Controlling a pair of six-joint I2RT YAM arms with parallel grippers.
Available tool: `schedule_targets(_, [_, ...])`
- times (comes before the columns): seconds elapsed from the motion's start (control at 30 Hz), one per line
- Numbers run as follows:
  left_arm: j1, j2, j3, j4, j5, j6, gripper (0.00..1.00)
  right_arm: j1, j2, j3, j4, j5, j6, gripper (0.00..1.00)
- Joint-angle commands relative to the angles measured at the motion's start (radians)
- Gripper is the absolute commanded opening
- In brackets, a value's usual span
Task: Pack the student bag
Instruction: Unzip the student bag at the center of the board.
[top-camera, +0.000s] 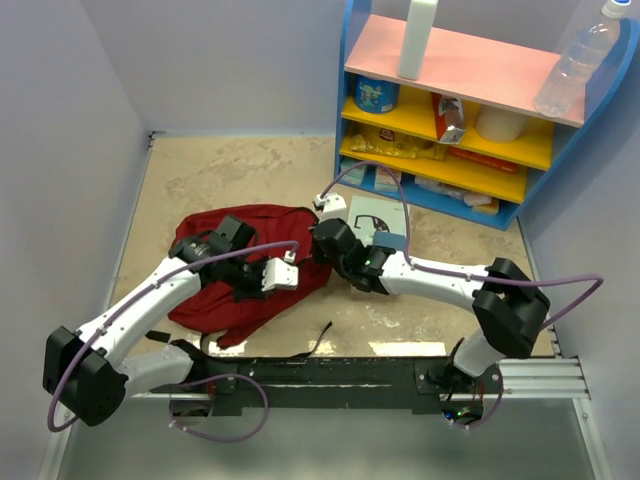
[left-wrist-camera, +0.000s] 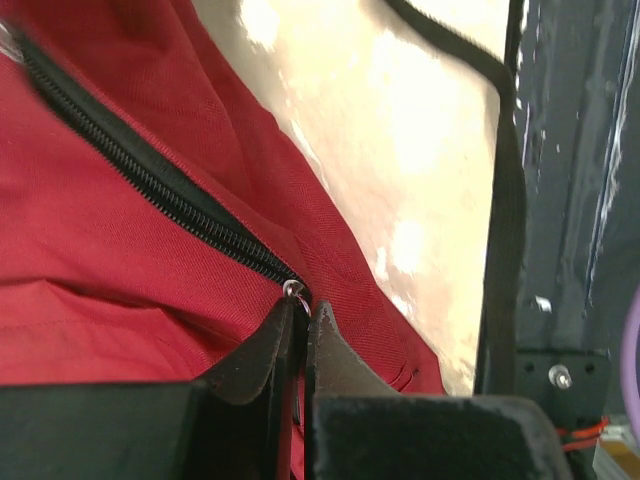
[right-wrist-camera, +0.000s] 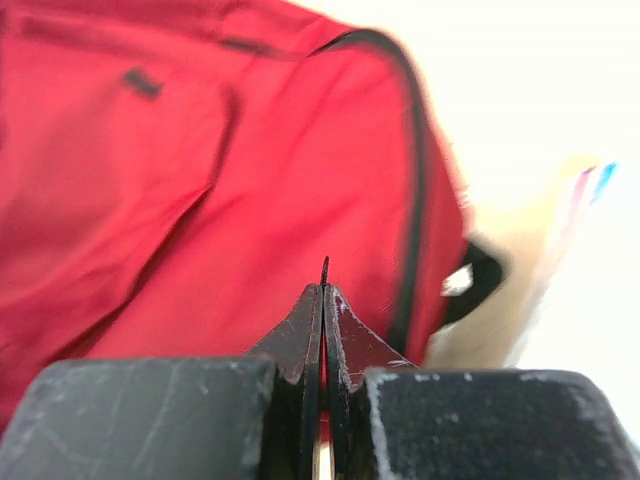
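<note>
The student bag (top-camera: 215, 300), dark red, lies flat on the table left of centre. My left gripper (top-camera: 257, 283) is over its near-right part. In the left wrist view it (left-wrist-camera: 303, 312) is shut on the metal pull (left-wrist-camera: 295, 290) at the end of the black zipper (left-wrist-camera: 150, 185). My right gripper (top-camera: 325, 242) is at the bag's right edge. Seen from the right wrist, that gripper (right-wrist-camera: 323, 290) is shut, and a thin black strip (right-wrist-camera: 324, 268) sticks out between its fingertips in front of the red fabric (right-wrist-camera: 200, 200). A white book (top-camera: 372, 212) lies just right of the bag, partly under the right arm.
A blue shelf unit (top-camera: 450, 150) with snacks stands at the back right, with a white bottle (top-camera: 418, 38) and a clear bottle (top-camera: 580, 62) on top. A black strap (top-camera: 320, 337) trails toward the arms' mounting rail (top-camera: 380, 372). Grey walls close in both sides.
</note>
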Motion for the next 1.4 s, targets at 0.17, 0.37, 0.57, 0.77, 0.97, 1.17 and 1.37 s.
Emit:
schedule_targets(0.17, [-0.007,-0.08,-0.009,-0.234,-0.016,0.115,0.07,-0.088,0.048,0.164,0.053,0.017,-0.121,0.0])
schedule_targets(0.37, [-0.007,-0.103,0.023,-0.184,-0.08,0.07,0.24,-0.094,0.01,0.142,0.054,-0.033,-0.105,0.0])
schedule_targets(0.57, [-0.007,-0.112,0.15,0.068,-0.092,-0.219,0.64,-0.065,-0.064,0.031,0.077,-0.063,-0.049,0.0])
schedule_targets(0.77, [-0.008,0.015,0.194,0.266,-0.019,-0.486,0.68,-0.028,-0.082,0.003,0.087,-0.078,-0.015,0.0])
schedule_targets(0.97, [-0.019,0.095,0.152,0.398,-0.032,-0.615,0.69,-0.003,-0.103,0.004,0.076,-0.063,-0.004,0.0])
schedule_targets(1.17, [-0.028,0.112,0.094,0.465,-0.063,-0.672,0.69,-0.003,-0.122,-0.007,0.076,-0.04,0.007,0.0])
schedule_targets(1.37, [-0.077,0.11,0.026,0.528,-0.095,-0.737,0.74,-0.014,-0.102,0.007,0.071,-0.023,-0.003,0.0])
